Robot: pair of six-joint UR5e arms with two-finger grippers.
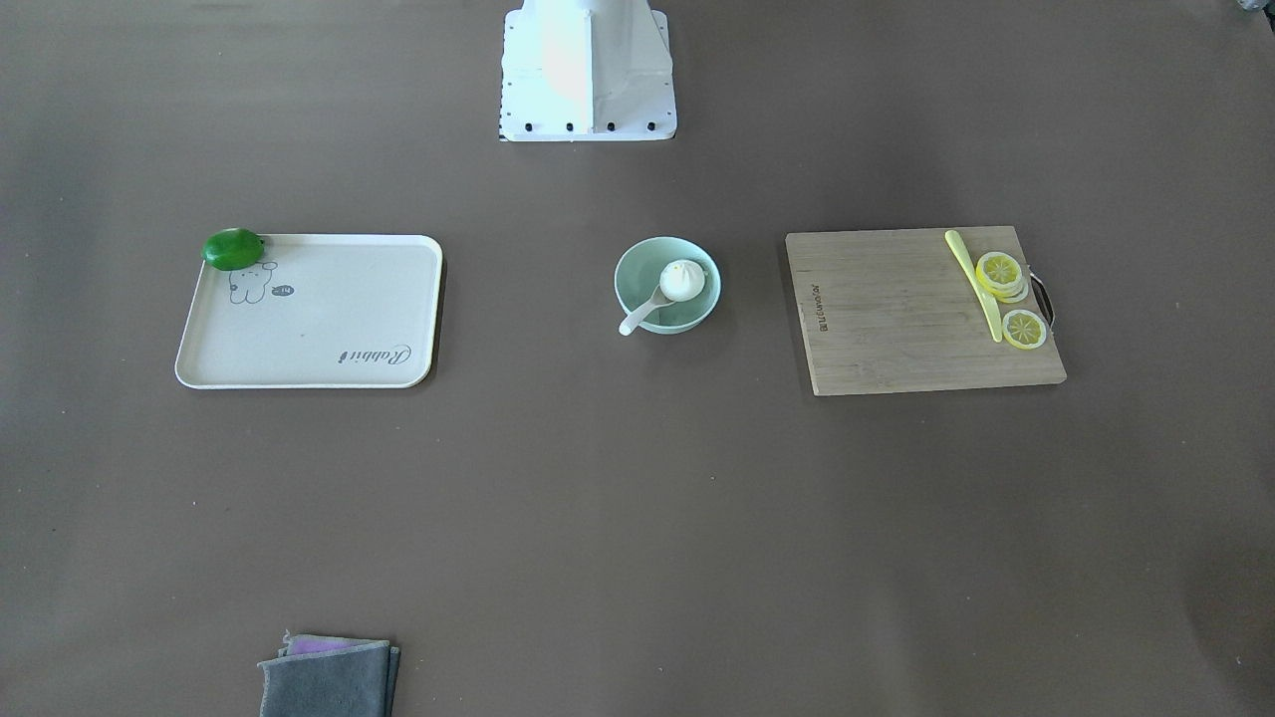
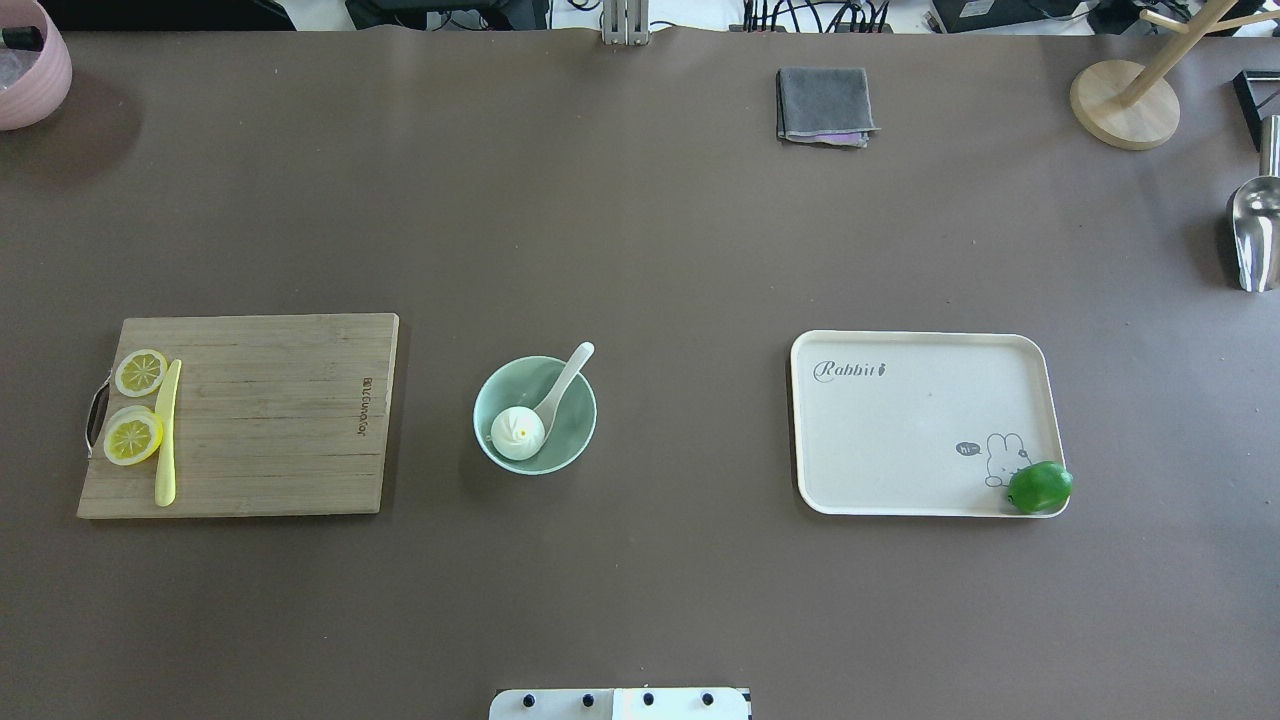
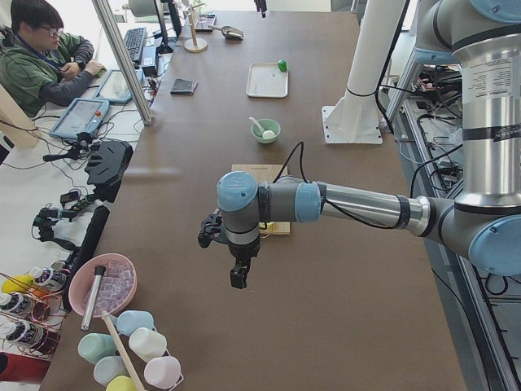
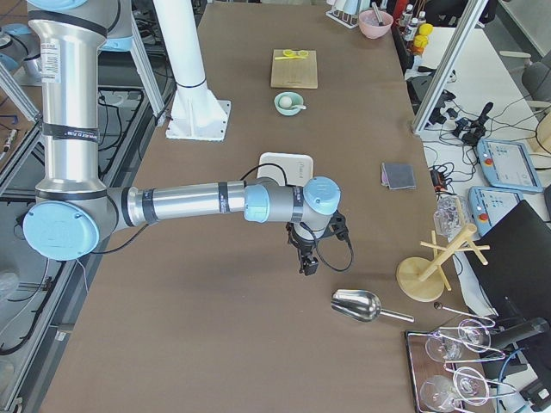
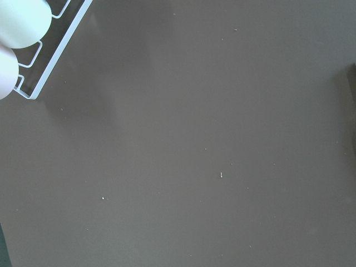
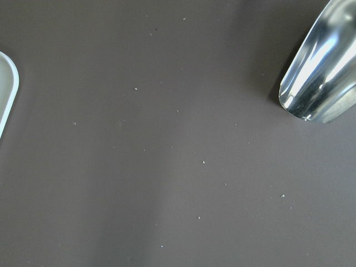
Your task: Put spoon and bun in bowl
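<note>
The pale mint-green bowl (image 2: 578,425) stands at the table's middle. The white pleated bun (image 2: 517,433) lies inside it. The white spoon (image 2: 566,380) has its scoop in the bowl beside the bun, and its handle leans over the far rim. The front-facing view shows the bowl (image 1: 637,264), the bun (image 1: 682,280) and the spoon (image 1: 642,314) the same way. My left gripper (image 3: 237,277) hangs above bare table far to the left, and my right gripper (image 4: 307,265) far to the right. I cannot tell whether either is open or shut.
A wooden cutting board (image 2: 270,420) with lemon slices (image 2: 140,372) and a yellow knife (image 2: 167,430) lies left of the bowl. A cream tray (image 2: 900,430) with a green lime (image 2: 1040,487) lies right. A grey cloth (image 2: 824,104) and a metal scoop (image 2: 1255,235) lie farther off.
</note>
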